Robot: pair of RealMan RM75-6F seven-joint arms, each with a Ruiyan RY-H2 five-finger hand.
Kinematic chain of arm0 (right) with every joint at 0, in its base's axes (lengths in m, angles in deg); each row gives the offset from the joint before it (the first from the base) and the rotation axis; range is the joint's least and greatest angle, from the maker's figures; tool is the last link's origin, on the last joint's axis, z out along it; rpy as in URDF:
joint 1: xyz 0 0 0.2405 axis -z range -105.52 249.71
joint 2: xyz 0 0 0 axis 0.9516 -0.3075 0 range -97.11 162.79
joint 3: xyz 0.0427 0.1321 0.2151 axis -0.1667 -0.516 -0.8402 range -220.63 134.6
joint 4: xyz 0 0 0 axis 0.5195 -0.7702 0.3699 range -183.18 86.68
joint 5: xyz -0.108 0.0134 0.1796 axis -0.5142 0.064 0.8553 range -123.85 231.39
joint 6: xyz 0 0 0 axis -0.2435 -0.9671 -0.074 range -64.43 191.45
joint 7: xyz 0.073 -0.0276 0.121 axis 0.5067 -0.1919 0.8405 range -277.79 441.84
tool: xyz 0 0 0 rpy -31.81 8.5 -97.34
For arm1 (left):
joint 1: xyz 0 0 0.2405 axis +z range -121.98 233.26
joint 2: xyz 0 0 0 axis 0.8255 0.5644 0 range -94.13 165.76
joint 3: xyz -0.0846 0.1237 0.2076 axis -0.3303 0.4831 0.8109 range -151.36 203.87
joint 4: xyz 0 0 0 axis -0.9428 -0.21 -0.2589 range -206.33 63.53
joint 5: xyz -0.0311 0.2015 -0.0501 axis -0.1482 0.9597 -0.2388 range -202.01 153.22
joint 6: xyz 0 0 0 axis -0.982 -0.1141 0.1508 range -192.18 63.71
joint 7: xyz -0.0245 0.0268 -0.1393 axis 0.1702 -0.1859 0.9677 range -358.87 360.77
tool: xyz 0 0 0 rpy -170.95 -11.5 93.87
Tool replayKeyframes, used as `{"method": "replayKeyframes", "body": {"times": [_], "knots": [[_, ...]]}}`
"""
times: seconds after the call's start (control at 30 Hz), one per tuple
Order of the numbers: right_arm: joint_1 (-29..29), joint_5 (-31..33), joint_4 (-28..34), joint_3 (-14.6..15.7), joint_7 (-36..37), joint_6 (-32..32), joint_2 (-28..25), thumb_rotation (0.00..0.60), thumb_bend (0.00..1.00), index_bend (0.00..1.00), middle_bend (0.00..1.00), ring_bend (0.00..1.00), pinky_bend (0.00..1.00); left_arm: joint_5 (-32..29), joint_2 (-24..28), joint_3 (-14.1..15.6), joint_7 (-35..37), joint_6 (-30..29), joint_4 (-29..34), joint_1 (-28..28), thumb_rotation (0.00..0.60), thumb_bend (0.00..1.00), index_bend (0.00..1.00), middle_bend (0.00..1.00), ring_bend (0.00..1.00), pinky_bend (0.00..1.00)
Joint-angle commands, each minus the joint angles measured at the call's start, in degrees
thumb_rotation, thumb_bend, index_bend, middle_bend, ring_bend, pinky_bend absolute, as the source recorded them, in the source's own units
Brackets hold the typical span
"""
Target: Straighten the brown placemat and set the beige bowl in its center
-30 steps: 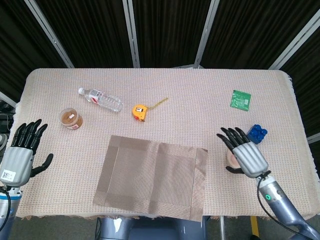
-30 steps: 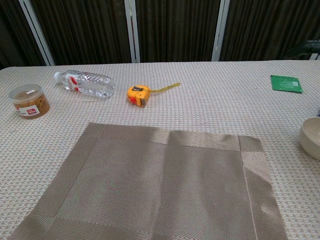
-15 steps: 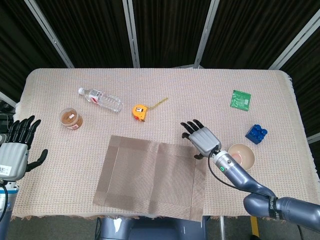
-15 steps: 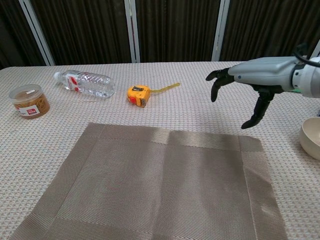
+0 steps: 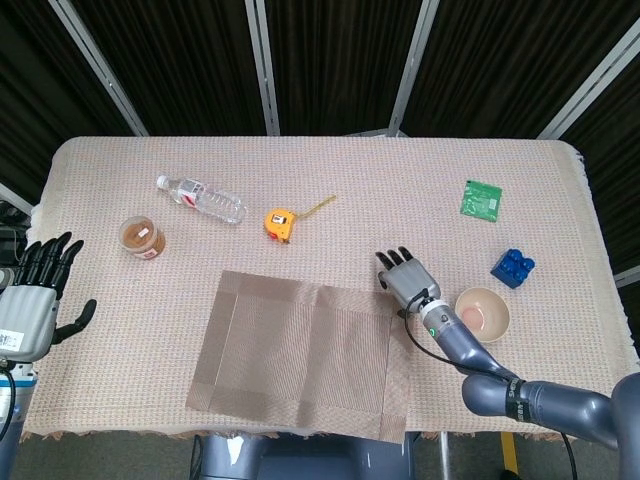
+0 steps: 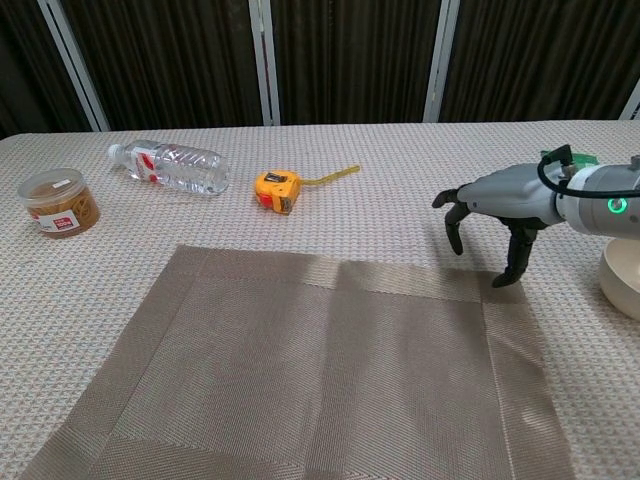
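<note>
Near the table's middle, right robot hand (image 5: 405,280), fingers spread, is hovering at the brown placemat (image 5: 300,352) corner; careless drag risks bunching it against beige bowl (image 5: 482,313).

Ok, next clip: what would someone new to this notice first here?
Probably the big brown placemat, lying slightly askew at the table's near edge, with the right hand lowered, fingers spread, at its far right corner. Just right of that hand sits the beige bowl, off the mat. The left hand hangs open over the table's left edge.
</note>
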Motion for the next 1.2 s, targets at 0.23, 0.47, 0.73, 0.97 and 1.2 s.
{"method": "replayKeyframes", "body": {"times": [0.23, 0.47, 0.73, 0.97, 1.2], "knots": [[-0.7, 1.5, -1.1, 2.1, 0.6, -0.5, 0.8, 0.600, 0.10, 0.41, 0.00, 0.00, 0.00, 0.7, -0.5, -0.2, -0.8, 0.5, 0.3, 0.2, 0.600, 0.37, 0.00, 0.00, 0.00, 0.00], [-0.9, 2.5, -3.2, 3.2, 1.3, -0.5, 1.3, 0.600, 0.10, 0.41, 0.00, 0.00, 0.00, 0.7, -0.5, -0.5, -0.7, 0.9, 0.3, 0.4, 0.600, 0.37, 0.00, 0.00, 0.00, 0.00], [-1.3, 3.6, -3.8, 4.3, 2.2, 0.5, 1.1, 0.600, 0.10, 0.42, 0.00, 0.00, 0.00, 0.9, -0.5, -0.7, -0.5, 1.4, 0.3, 0.4, 0.600, 0.37, 0.00, 0.00, 0.00, 0.00], [-0.7, 1.3, -4.7, 4.6, 5.0, 0.5, 1.8, 0.600, 0.10, 0.48, 0.00, 0.00, 0.00, 1.1, -0.5, -0.9, -0.3, 1.4, 0.3, 0.6, 0.600, 0.37, 0.00, 0.00, 0.00, 0.00], [0.5, -3.4, -6.6, 4.6, 9.5, 0.4, 3.0, 0.600, 0.11, 0.50, 0.00, 0.00, 0.00, 1.3, -0.6, -0.9, -0.4, 1.7, 0.4, 0.8, 0.600, 0.37, 0.00, 0.00, 0.00, 0.00]]}}
